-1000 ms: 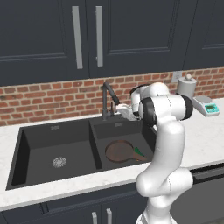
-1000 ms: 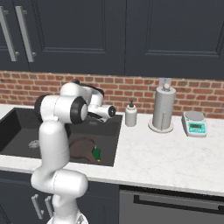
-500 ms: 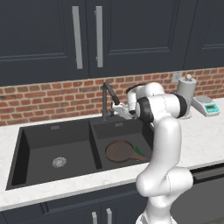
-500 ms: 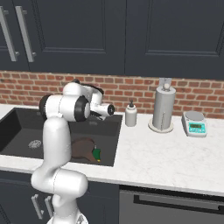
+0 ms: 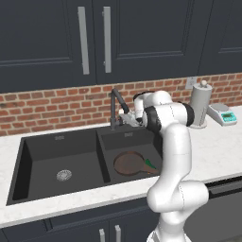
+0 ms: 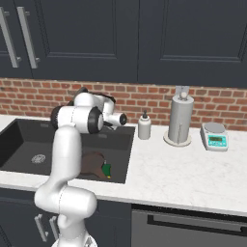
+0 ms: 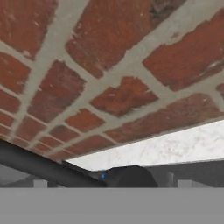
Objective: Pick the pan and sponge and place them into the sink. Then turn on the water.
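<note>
A: What surfaces and shapes are showing?

B: A matte black double-basin sink (image 5: 28, 160) is sitting in a white speckled counter (image 6: 183, 169), backed by red brick wall (image 7: 109, 65) with grey mortar. A dark gooseneck faucet (image 5: 115, 101) is rising behind the divider.

A: Where are the task items lying?

B: The round, shallow, dark brown pan (image 5: 127, 163) is lying flat in the right basin, its short handle pointing right. The green-topped sponge (image 6: 106, 170) is resting just beside that handle.

A: And the tool?

B: The gripper (image 5: 126, 118) is hovering near the faucet base, jaws spread fully, holding nothing.
</note>
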Tool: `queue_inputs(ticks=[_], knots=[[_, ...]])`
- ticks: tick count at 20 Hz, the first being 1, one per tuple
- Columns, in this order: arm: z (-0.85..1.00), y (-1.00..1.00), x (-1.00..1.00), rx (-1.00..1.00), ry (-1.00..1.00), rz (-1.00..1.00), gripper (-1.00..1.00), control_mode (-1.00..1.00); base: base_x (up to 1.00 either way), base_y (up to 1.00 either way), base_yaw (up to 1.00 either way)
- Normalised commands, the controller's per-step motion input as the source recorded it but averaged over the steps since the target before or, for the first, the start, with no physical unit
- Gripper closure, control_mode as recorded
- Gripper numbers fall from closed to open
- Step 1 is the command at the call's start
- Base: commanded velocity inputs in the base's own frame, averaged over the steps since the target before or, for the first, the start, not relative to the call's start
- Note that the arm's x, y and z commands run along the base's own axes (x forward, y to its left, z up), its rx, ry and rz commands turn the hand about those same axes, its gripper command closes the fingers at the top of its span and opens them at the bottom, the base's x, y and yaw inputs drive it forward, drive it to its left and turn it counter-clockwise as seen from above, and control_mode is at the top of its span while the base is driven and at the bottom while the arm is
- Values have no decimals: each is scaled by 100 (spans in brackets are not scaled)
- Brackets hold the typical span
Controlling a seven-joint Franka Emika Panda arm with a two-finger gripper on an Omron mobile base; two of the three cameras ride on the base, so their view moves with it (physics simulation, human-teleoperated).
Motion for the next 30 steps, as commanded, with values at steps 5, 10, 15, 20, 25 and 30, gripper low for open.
queue_inputs(ticks=[5, 10, 15, 20, 25, 30], knots=[[-28, 1, 38, 0, 0, 0, -100, -100, 0, 0, 0], [-17, 0, 18, 0, 0, 0, -100, -100, 0, 0, 0], [0, 0, 0, 0, 0, 0, 100, -100, 0, 0, 0], [0, 0, 0, 0, 0, 0, 100, -100, 0, 0, 0], [-3, 0, 0, 0, 0, 0, 100, -100, 0, 0, 0], [-18, -2, -1, 9, -3, 0, 100, -100, 0, 0, 0]])
